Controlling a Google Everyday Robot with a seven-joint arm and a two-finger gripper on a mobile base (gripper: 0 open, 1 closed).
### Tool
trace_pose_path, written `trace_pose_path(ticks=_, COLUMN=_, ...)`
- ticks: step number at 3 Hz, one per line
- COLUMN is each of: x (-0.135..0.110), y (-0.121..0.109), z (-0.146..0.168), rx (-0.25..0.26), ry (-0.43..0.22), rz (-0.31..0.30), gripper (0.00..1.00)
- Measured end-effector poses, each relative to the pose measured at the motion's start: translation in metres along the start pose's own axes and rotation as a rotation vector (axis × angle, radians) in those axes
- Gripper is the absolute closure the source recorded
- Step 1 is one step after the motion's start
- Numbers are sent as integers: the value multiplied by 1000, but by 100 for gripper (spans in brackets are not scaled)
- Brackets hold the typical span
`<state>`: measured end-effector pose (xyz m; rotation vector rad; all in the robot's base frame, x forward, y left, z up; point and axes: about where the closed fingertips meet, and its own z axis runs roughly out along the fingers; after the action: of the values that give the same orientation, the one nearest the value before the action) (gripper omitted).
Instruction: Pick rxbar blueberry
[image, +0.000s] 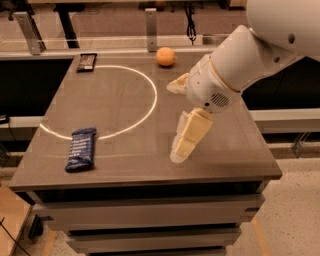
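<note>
The rxbar blueberry (81, 149), a flat dark blue bar with white text, lies on the front left of the brown table (130, 165), across a white circle line. My gripper (174, 121) hangs over the table's right middle, well to the right of the bar and apart from it. Its two cream fingers (189, 134) stand wide apart, and it is open and empty. The white arm reaches in from the upper right.
An orange round fruit (165, 56) sits at the table's back edge. A small black-wrapped bar (86, 61) lies at the back left corner. A white circle line (148, 107) is marked on the left half. Rails and posts stand behind the table.
</note>
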<state>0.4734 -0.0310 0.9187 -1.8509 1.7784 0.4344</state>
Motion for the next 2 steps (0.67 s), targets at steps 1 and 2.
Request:
trace_pose_path(ticks=1, x=-24, y=-2, z=43, rx=-48, ry=-56, rz=-36, gripper=0)
trace_pose_path(ticks=2, x=-56, y=-11, z=88, rx=-73, ry=-130, rz=-52, gripper=0)
